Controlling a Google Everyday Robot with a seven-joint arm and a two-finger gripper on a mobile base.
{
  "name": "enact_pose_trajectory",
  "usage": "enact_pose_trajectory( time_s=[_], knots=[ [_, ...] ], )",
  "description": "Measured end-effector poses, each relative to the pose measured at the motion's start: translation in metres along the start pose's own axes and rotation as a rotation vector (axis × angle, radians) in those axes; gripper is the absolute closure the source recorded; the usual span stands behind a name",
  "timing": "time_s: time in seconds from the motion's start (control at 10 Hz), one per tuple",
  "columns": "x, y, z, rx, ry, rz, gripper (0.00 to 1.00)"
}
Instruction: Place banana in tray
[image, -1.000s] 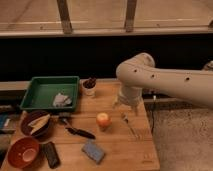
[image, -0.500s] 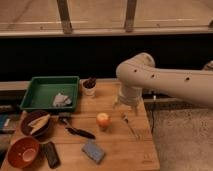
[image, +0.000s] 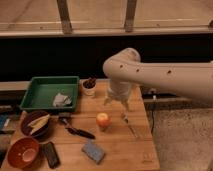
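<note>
The banana (image: 39, 121) is pale yellow and lies in the round dark bowl (image: 33, 131) at the table's left side. The green tray (image: 37, 89) stands at the back left, just behind that bowl, with a crumpled pale cloth (image: 61, 100) in its front right corner. My gripper (image: 117, 104) hangs from the big white arm over the table's middle back. It is right of the tray, far from the banana, and just above and behind the apple (image: 103, 120). Its fingers stand apart and hold nothing.
An orange bowl (image: 22, 151) and a black flat device (image: 50, 154) sit at the front left. A blue sponge (image: 93, 151), a black brush (image: 77, 131), a thin utensil (image: 129, 125) and a white cup (image: 89, 89) also stand on the wooden table (image: 140, 155).
</note>
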Motion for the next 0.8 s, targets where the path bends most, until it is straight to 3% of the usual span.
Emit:
enact_pose_trajectory(
  time_s=[0.2, 0.5, 0.8],
  knots=[
    [-0.003, 0.060, -0.005, -0.028, -0.007, -0.098, 0.35],
    [0.005, 0.128, -0.004, -0.067, -0.005, -0.223, 0.35],
    [0.003, 0.127, -0.004, -0.062, -0.005, -0.224, 0.35]
  ],
)
